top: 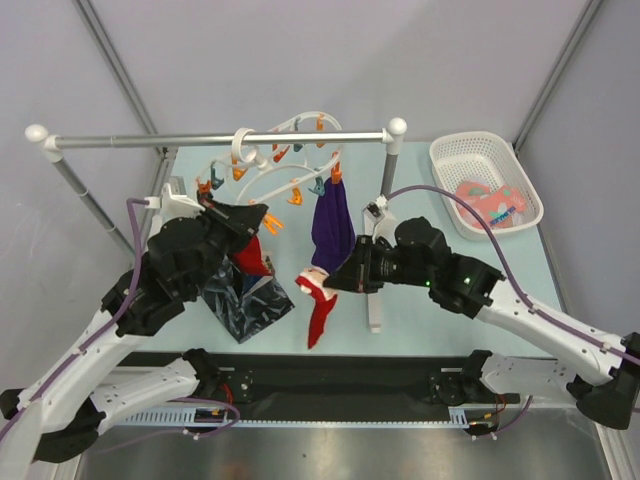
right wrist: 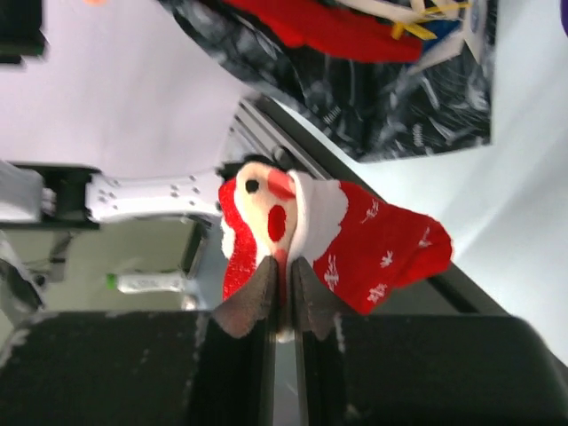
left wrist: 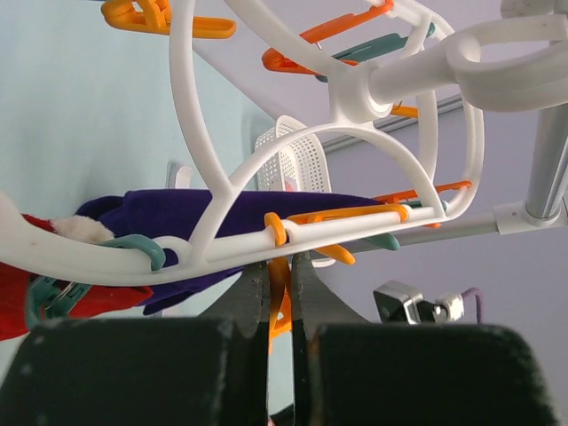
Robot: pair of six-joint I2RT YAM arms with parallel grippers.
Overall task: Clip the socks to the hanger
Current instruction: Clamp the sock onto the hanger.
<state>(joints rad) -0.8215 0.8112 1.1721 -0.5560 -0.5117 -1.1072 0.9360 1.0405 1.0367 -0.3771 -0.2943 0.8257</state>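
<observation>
Red knit with a Santa face is hanging from my right gripper [right wrist: 282, 271], whose fingers are closing tight on the cuff of this red sock [right wrist: 373, 248]. The sock is dangling free above the table [top: 420, 310], below the hanger and a little toward me, not yet in any pin. My left gripper [left wrist: 278, 275] is squeezing fully together on the tail of an orange clothespin [left wrist: 280, 306] that is hanging from the lower ring of the hanger [left wrist: 213, 191]. I am judging this as the mid-point of one clipping: pin pinched on one side, sock waiting on the other, the two not yet brought together.

A second red sock [top: 250, 255] is hanging at the hanger's left side, apparently clipped already, with a navy cloth [top: 250, 305] below it. A purple cloth [top: 333, 225] is hanging from the ring as well. Farther back on the right, pink socks [top: 490, 205] are lying in the white basket [top: 445, 150], so several are waiting. The hanger's hook is sitting over the grey rail [top: 150, 141].

I am not seeing whether the pinched pin's mouth is actually gaping; my own fingers are hiding it. My left arm is covering the ring's left part from above, so I am unsure which pin is holding the second sock, and how many socks are in the basket is hard to count.
</observation>
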